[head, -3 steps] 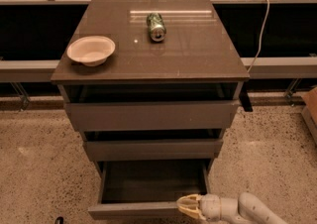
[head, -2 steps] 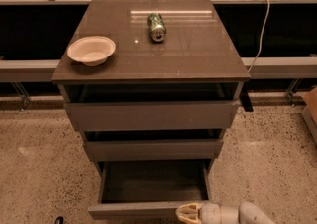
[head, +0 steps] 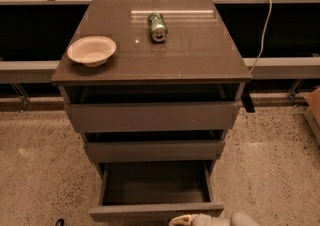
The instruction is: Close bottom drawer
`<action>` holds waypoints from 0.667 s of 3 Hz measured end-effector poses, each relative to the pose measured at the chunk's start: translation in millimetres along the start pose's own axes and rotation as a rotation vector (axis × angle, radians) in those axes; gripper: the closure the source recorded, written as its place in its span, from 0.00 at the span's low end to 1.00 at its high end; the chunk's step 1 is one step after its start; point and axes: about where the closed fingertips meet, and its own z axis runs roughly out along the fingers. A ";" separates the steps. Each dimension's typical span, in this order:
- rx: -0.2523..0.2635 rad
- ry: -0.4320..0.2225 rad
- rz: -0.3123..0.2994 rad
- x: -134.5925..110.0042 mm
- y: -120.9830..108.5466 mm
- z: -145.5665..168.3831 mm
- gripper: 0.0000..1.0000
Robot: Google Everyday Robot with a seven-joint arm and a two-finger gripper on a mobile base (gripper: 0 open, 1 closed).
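Down by bottom drawer (head: 145, 212) front, pulled out, tool (head: 186, 219) just below its rt half, grip unclear.

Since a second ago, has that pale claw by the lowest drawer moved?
Yes. The gripper has sunk lower in view, from level with the bottom drawer's front panel to just below it.

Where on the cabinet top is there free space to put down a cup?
The cabinet top is bare right of the can and along its front edge, between the bowl and the right side. It is tightest between bowl and can. The open bottom drawer looks empty too, but the claw is just before its front panel.
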 end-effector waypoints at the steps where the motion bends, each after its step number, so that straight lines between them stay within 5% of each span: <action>1: 0.011 0.057 -0.048 12.7 1.4 19.8 1.00; 2: 0.034 0.115 -0.051 28.9 -5.2 35.9 1.00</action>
